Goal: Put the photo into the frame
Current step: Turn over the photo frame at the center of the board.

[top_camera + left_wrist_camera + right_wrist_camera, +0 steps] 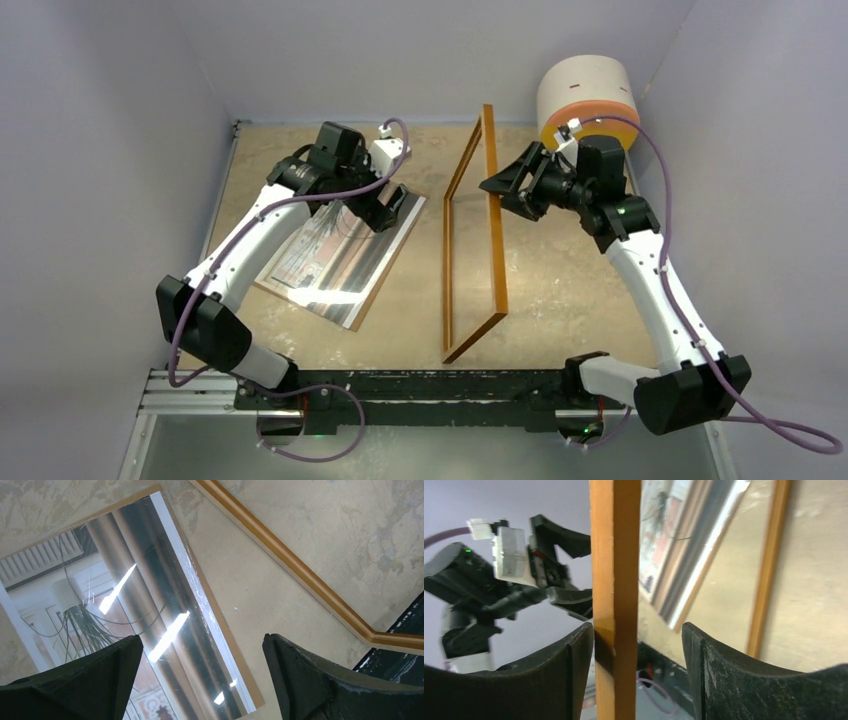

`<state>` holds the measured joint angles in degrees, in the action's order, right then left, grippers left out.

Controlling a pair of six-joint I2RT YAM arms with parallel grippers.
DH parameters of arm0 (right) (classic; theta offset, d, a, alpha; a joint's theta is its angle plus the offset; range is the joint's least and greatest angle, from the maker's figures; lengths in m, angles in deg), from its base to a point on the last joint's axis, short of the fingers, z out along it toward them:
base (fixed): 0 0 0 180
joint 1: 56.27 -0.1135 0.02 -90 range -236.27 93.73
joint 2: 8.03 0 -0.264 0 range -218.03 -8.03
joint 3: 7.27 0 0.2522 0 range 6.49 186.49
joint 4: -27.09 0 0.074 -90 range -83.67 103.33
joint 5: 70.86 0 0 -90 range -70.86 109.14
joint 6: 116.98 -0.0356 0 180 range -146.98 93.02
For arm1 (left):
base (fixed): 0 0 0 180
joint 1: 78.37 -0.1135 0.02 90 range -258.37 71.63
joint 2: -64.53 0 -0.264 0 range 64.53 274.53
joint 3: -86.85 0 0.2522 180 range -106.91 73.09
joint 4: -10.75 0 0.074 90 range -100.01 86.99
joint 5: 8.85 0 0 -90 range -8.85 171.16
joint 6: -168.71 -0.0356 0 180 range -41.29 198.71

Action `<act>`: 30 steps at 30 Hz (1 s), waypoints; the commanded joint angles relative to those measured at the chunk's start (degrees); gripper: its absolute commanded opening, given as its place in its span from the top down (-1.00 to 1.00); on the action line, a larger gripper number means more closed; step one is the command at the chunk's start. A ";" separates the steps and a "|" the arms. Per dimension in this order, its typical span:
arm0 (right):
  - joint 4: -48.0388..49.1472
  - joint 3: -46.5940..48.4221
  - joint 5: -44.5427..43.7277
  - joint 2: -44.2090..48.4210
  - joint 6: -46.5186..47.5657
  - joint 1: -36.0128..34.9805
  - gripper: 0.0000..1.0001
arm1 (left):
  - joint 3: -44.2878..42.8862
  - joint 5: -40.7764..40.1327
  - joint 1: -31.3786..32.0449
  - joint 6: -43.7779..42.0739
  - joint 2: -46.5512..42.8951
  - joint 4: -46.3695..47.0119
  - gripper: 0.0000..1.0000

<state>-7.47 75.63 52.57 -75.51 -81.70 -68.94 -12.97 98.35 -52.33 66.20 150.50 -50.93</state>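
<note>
Two open claws: left claw (202, 645) over photo (125, 580), right claw (638, 630) astride frame (615, 555), gap wrist-view only.

No legible text or labels

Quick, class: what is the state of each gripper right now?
Left gripper: open, empty, above the photo.
Right gripper: open, its jaws loose around the frame edge, not clamped.

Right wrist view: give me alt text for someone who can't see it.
An orange rail of the frame stands upright between the open fingers of the right gripper, close to one, clear of the other. The photo lies beyond.
</note>
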 commanded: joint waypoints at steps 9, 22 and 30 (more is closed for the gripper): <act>-27.34 9.76 -22.84 0.91 19.46 0.41 -0.07 | 3.28 -5.93 -0.11 -0.14 -0.22 2.41 -1.00; -25.27 -1.19 -33.99 -1.22 25.91 0.45 0.19 | 11.06 -13.64 -0.30 -3.66 1.04 4.00 -1.00; -21.39 -2.75 -34.66 -6.17 25.65 0.45 0.35 | 12.74 -12.46 -4.13 -5.06 0.14 4.36 -1.00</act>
<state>-32.69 73.03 19.65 -80.95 -56.81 -68.48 -0.75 86.26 -53.62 62.62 151.83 -48.01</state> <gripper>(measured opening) 0.333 0.996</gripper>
